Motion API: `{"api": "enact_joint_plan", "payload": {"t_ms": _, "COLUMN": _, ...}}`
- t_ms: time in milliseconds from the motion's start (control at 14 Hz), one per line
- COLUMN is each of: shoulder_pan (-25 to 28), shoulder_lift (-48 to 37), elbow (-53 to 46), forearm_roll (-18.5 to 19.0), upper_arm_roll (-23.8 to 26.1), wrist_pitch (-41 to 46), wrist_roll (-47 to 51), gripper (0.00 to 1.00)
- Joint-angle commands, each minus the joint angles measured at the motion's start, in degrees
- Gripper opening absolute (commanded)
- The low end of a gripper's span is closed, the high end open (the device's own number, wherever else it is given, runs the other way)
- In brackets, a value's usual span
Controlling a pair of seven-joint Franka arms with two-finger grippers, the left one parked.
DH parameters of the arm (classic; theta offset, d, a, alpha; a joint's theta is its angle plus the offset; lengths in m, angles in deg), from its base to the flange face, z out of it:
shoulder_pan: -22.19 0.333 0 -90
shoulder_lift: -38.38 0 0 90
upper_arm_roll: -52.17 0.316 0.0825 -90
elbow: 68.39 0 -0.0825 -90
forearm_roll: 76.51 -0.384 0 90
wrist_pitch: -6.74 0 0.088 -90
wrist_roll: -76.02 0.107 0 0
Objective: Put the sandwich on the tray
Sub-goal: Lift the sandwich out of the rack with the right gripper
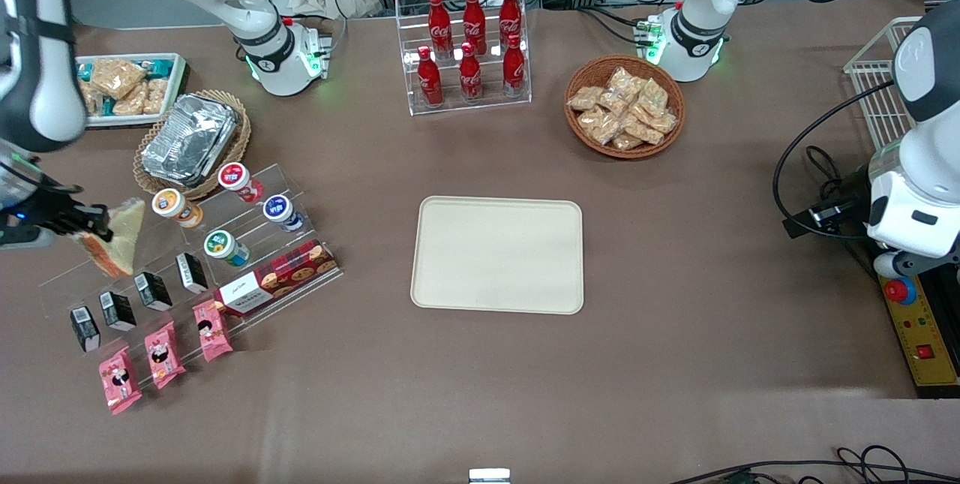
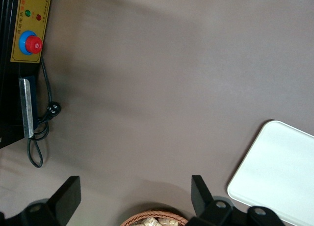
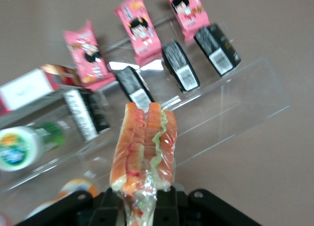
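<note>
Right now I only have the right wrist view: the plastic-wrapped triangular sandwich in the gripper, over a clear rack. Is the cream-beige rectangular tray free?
Observer: Yes. The front view shows the cream-beige rectangular tray bare, near the table's middle.
Operator: Which way from the gripper?
Observer: Toward the parked arm's end. The gripper, shut on the plastic-wrapped triangular sandwich, hangs at the working arm's end.
Operator: Anything standing between?
Observer: The clear acrylic rack, with round-lidded jars and a red cookie box.
</note>
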Motion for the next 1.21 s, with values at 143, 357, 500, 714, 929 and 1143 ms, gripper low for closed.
{"api": "enact_joint_plan", "payload": {"t_ms": 143, "shoulder_pan": 1.6, "shoulder_lift": -0.5, "elbow": -17.8, "forearm_roll": -0.6, "upper_arm_roll": 0.2, "wrist_pitch": 21.2, "wrist_roll": 4.4, "gripper": 0.05}}
{"api": "enact_joint_plan", "payload": {"t_ms": 357, "shoulder_pan": 8.1, "shoulder_lift": -0.7, "elbow": -20.9, "forearm_roll": 0.1, "upper_arm_roll": 0.1, "wrist_pitch": 26.2, "wrist_roll": 19.7, "gripper": 0.04}}
{"api": "enact_joint_plan", "payload": {"t_ms": 500, "shoulder_pan": 12.4, "shoulder_lift": -0.8, "elbow": -21.9, "forearm_roll": 0.1, "upper_arm_roll": 0.1, "wrist_pitch": 27.9, "wrist_roll": 29.7, "gripper": 0.04}}
{"api": "enact_joint_plan", "payload": {"t_ms": 714, "shoulder_pan": 17.6, "shoulder_lift": -0.8, "elbow": -22.6, "forearm_roll": 0.1, "upper_arm_roll": 0.2, "wrist_pitch": 29.0, "wrist_roll": 41.5, "gripper": 0.04}}
{"api": "enact_joint_plan", "payload": {"t_ms": 929, "shoulder_pan": 25.2, "shoulder_lift": -0.4, "elbow": -22.6, "forearm_roll": 0.6, "upper_arm_roll": 0.2, "wrist_pitch": 28.7, "wrist_roll": 57.6, "gripper": 0.04}}
{"api": "enact_joint_plan", "payload": {"t_ms": 1143, "shoulder_pan": 33.9, "shoulder_lift": 1.8, "elbow": -22.7, "forearm_roll": 3.7, "upper_arm_roll": 0.2, "wrist_pitch": 27.7, "wrist_roll": 74.3, "gripper": 0.04}}
